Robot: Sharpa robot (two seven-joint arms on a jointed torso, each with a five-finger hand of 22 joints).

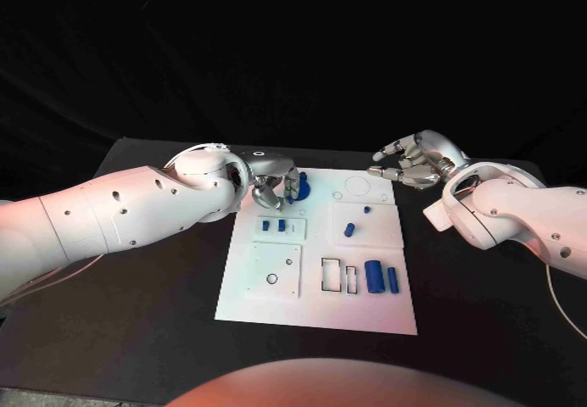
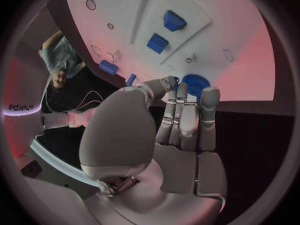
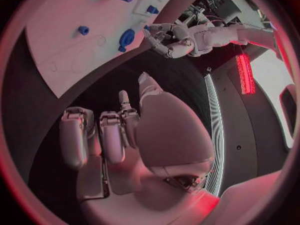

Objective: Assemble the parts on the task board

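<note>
Left robot hand near the blue round part

The left robot hand (image 1: 274,182) holds a small blue part near the blue round part (image 1: 302,188) at the far edge of the task board (image 1: 315,280). The right robot hand (image 1: 414,161) hangs curled, holding nothing, over the counter (image 1: 159,280). A nudge could slide the round part away.

I am working in a robotics lab: black-draped backdrop (image 1: 293,68) at twelve o'clock, black table (image 1: 147,280) beneath me.

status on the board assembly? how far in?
Early. Two blue cylinders lie by the slots on the task board, small blue parts higher up. The left hand holds a small blue part near the round blue part. The right hand holds nothing; outlined slots remain unfilled.
</note>
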